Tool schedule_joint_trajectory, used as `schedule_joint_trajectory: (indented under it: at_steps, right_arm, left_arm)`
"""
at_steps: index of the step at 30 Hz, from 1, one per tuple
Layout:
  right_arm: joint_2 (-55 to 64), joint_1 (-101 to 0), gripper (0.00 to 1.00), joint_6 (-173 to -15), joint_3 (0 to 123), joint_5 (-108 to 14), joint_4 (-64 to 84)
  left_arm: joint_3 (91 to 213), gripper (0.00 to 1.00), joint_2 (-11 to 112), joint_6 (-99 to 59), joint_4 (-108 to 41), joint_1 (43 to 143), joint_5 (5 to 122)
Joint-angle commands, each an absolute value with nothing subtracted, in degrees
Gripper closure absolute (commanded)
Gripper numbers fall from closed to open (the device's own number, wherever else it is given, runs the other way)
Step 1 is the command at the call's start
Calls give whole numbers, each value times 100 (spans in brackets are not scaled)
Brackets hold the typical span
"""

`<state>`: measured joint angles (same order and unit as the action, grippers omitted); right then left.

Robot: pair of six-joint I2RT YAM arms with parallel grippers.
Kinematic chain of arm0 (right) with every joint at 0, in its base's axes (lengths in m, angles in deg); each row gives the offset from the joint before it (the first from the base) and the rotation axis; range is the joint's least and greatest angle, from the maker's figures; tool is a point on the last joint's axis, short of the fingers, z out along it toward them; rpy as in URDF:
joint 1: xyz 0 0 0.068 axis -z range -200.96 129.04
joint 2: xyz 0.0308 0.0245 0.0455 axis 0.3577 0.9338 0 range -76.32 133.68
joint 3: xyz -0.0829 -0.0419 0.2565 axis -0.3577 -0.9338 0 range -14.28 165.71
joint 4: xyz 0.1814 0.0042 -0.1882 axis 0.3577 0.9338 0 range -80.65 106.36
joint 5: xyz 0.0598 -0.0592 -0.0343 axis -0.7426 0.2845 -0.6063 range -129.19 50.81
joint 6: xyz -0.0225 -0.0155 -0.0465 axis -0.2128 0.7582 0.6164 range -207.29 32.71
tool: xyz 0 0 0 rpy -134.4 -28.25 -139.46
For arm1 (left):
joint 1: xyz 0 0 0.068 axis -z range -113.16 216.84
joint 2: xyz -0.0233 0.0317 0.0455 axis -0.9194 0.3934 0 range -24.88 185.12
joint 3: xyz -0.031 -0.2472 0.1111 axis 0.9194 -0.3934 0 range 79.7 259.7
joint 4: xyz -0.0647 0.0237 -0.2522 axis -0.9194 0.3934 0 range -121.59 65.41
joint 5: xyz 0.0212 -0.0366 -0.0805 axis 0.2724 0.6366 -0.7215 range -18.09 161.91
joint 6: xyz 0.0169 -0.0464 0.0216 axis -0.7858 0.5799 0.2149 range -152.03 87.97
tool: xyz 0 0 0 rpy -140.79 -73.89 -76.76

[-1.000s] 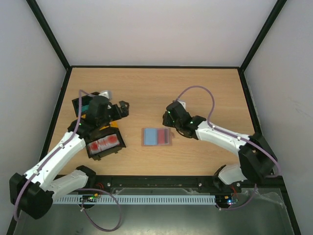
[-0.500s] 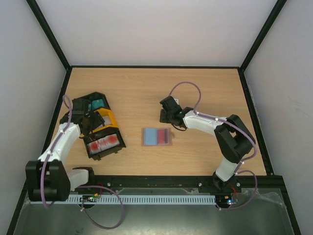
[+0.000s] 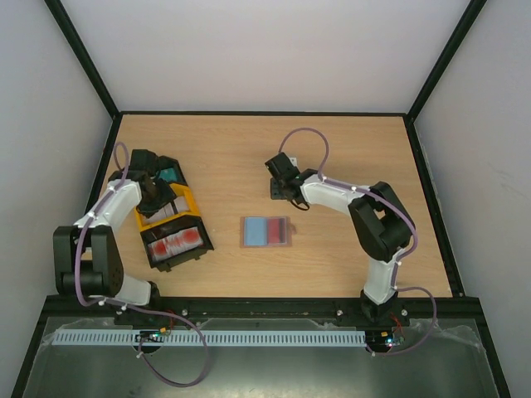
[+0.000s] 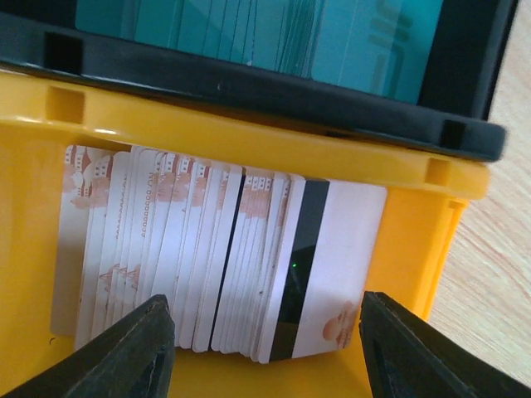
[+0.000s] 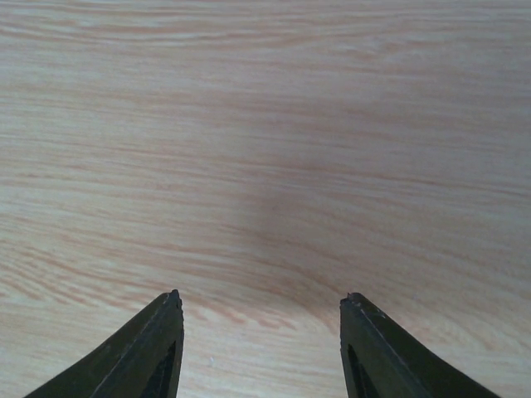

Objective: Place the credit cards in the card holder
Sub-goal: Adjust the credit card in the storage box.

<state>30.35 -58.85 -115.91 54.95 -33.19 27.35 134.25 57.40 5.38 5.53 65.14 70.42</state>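
Note:
Pale whitish credit cards stand packed on edge in a yellow tray; the rightmost one shows a black stripe. My left gripper is open just above that stack, one finger at each end, touching nothing. In the top view the left gripper hangs over the yellow tray. The card holder lies open flat mid-table, showing blue on its left half and red on its right. My right gripper hovers open over bare wood beyond the holder; in its wrist view the right gripper holds nothing.
A black tray of teal cards sits behind the yellow tray, and another black tray of red-and-white cards sits in front of it. The teal cards fill the top of the left wrist view. Black frame rails border the table.
My left arm has drawn back to the left and brought its gripper over the yellow tray, its jaws narrowing. The right gripper has moved down, closer to the table.

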Motion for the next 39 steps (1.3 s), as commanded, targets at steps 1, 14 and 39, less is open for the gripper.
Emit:
schedule_joint_trajectory:
  at_steps: [1,14,39]
  right_arm:
    - [3296,-5860,50,-11442,5841,-2946,2999]
    - [3837,-5858,56,-11393,6494,-2939,3425]
    - [4171,-5854,60,-11567,6760,-3176,3534]
  left_arm:
    - [13517,38,6068,312,515,6491,6969]
    - [13077,51,6547,194,-667,6446,6323]
    - [13336,67,6615,196,-912,6358,5679]
